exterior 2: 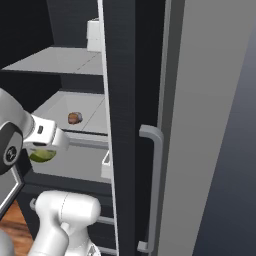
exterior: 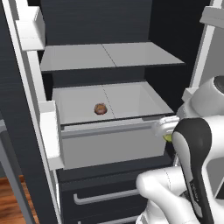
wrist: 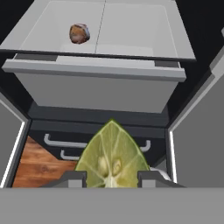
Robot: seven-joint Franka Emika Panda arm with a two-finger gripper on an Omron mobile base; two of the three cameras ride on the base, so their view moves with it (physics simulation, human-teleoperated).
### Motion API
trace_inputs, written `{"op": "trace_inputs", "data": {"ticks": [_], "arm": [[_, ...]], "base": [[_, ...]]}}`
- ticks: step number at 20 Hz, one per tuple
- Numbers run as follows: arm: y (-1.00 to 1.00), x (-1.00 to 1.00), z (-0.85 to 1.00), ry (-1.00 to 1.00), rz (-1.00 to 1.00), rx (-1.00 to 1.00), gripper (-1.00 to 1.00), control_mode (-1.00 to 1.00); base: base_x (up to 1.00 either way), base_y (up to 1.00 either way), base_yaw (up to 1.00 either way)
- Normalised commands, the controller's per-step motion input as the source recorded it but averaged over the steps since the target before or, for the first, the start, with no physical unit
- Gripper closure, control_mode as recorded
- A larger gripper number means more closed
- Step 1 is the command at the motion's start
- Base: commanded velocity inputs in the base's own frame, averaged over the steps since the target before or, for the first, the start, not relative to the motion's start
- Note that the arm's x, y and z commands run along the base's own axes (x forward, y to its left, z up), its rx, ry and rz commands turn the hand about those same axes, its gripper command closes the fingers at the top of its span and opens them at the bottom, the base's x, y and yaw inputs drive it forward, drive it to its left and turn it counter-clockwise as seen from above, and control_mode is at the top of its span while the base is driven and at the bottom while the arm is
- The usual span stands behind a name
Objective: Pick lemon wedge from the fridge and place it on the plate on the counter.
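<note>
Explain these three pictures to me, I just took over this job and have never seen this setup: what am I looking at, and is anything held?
It is a white robot arm on a driving base, parked at an open fridge. Two pictures come from cameras on the base, behind the arm to its left and right. The third looks along the end effector itself.

Inside the fridge a white drawer is pulled out under a grey shelf. A small brown lumpy item lies on the ledge above the drawer.

The end effector is shut on the lemon wedge, point outward, in front of the drawer. The wedge also shows as a yellow-green bit under the arm's wrist in the right base picture.
</note>
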Motion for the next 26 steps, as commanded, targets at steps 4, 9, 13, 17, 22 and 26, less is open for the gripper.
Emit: {"op": "trace_inputs", "data": {"ticks": [4,9,13,17,22,26], "arm": [[-0.12,-0.09,0.16,0.00,0.00,0.00,1.00,-1.00],[-0.08,-0.26,0.00,0.00,0.00,0.00,1.00,-1.00],[0.00,-0.18,0.00,0.00,0.00,0.00,1.00,1.00],[0.00,0.00,0.00,0.00,0.00,0.00,1.00,1.00],[0.00,0.00,0.00,0.00,0.00,0.00,1.00,1.00],[0.00,0.00,0.00,0.00,0.00,0.00,1.00,1.00]], "base": [[0.00,0.00,0.00],[0.00,0.00,0.00],[-0.09,0.00,0.00],[-0.43,0.00,0.00],[-0.59,0.00,0.08],[-0.66,0.00,0.20]]}}
